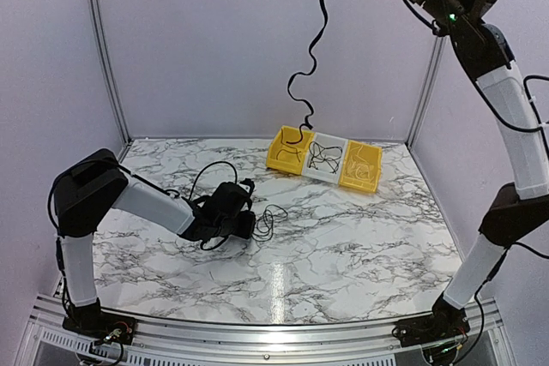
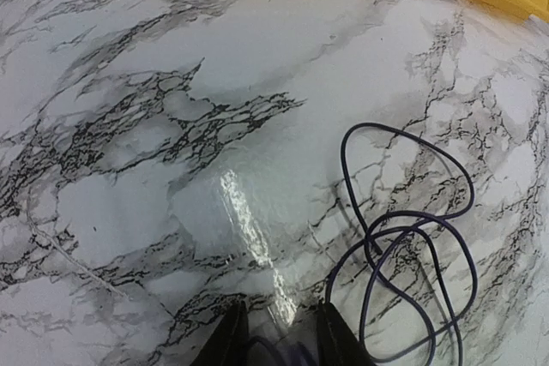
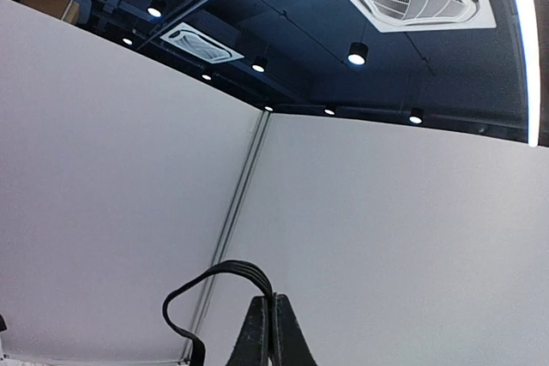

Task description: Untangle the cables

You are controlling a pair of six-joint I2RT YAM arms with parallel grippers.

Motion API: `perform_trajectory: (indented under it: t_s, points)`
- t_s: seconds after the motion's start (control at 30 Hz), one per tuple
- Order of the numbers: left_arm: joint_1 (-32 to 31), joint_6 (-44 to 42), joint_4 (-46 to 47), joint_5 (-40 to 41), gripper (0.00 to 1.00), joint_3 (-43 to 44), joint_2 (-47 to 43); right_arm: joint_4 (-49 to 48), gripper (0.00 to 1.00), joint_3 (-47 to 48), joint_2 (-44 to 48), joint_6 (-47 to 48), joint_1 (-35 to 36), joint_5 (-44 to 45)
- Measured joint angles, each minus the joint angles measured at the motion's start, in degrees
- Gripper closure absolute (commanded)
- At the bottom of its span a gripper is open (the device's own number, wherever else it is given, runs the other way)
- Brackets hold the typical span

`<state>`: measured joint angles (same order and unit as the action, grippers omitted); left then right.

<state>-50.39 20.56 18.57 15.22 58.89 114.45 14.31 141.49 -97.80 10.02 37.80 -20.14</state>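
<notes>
Three thin black cables (image 2: 410,231) are seen apart. One hanging strand (image 1: 313,47), kinked and wavy, runs from the left yellow bin (image 1: 279,160) up to the raised right hand (image 3: 268,299), whose fingers are pressed together on a fold of it. A second strand (image 1: 324,158) is coiled in the white middle bin (image 1: 326,178). The looped strand (image 1: 268,224), smooth and springy-looking, is laid in overlapping ovals on the glossy marble-patterned table (image 2: 129,83), just ahead of the left hand (image 2: 281,308). That hand is held low with its fingers narrowly parted. A bit of wire seems to lie between them, though that edge is poorly shown. Separation is judged well under way. Next, the hanging strand would need to be lowered clear of the others.
</notes>
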Motion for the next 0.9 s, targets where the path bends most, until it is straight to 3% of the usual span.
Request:
perform_trajectory:
  t_s: [0.1,0.2,0.5,0.9]
  points:
    - [-0.02,1.11,0.04,-1.20,0.51,-1.70,-1.99,-2.82,1.00,-5.07,1.86,0.33,-4.07,0.76]
    - [-0.02,1.75,0.20,-1.49,0.45,-2.25,-3.96,-3.78,1.00,-8.87,1.46,-0.37,-9.62,1.36]
    - [-0.20,4.57,1.01,-1.66,0.40,-5.40,-10.38,-3.93,1.00,-20.74,-2.32,0.57,-17.35,1.22]
    - [-0.35,7.45,0.85,-1.92,0.38,-10.21,-14.73,-4.85,1.00,-22.45,-8.09,5.62,-21.46,1.31]
